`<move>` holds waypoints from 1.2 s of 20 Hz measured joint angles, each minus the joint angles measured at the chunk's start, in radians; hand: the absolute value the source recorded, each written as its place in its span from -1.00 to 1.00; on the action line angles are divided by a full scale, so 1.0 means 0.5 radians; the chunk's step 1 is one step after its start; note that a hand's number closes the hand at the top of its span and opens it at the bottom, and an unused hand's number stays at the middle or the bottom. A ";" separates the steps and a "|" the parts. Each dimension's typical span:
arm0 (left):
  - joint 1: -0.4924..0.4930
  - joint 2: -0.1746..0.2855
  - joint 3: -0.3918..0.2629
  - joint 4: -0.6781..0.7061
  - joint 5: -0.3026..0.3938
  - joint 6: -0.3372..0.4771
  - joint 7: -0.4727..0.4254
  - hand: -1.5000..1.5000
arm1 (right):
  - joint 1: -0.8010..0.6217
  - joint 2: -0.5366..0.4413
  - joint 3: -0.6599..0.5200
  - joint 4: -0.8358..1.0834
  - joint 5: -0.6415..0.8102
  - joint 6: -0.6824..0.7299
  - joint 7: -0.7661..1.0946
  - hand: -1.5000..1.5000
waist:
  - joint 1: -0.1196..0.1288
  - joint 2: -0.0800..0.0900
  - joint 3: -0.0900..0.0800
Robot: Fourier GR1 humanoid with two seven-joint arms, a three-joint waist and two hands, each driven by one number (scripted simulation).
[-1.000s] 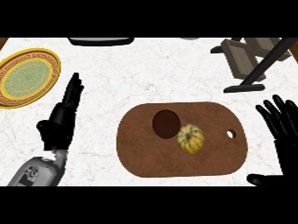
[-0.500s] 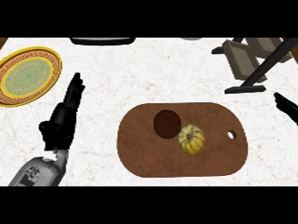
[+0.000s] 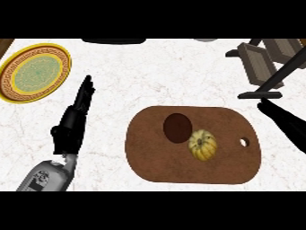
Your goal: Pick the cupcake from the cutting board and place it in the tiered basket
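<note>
The small squash, yellowish and ribbed, sits right of centre on the brown cutting board [image 3: 155,159], next to the dark oval cupcake [image 3: 177,128]. The tiered basket [image 3: 268,63], grey with dark struts, stands at the upper right. My right hand [image 3: 293,128] comes in from the right edge. It is open and seen edge-on, with straight fingers just past the board's right end near the basket's foot, apart from the cupcake. My left hand [image 3: 71,123] rests open to the left of the board, fingers up, holding nothing.
A yellow-rimmed plate [image 3: 34,72] with a green middle lies at the upper left. Dark objects [image 3: 114,41] show at the counter's far edge. White marble counter [image 3: 168,76] lies between the plate, the board and the basket.
My right hand has turned from palm-flat with spread fingers to edge-on with fingers together, its tips now near the board's upper right corner. The left hand, cupcake and board have not moved.
</note>
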 measured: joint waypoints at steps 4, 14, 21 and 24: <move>0.010 -0.002 0.010 -0.014 -0.002 -0.025 0.002 0.00 | -0.401 0.123 0.218 0.009 0.000 0.035 0.405 -1.00 | 0.011 0.000 0.003; 0.020 -0.024 0.049 -0.021 -0.033 -0.033 0.016 0.00 | -0.995 0.512 0.639 0.444 0.001 0.095 0.673 -1.00 | -0.026 -0.006 0.008; 0.087 -0.017 0.087 -0.043 -0.036 -0.059 -0.014 0.00 | -1.072 0.618 0.790 0.567 0.059 0.100 0.751 -1.00 | -0.055 -0.011 0.010; 0.072 -0.022 0.109 -0.049 -0.042 -0.057 0.012 0.00 | -1.075 0.612 0.831 0.609 0.092 0.116 0.739 -1.00 | -0.064 -0.012 0.011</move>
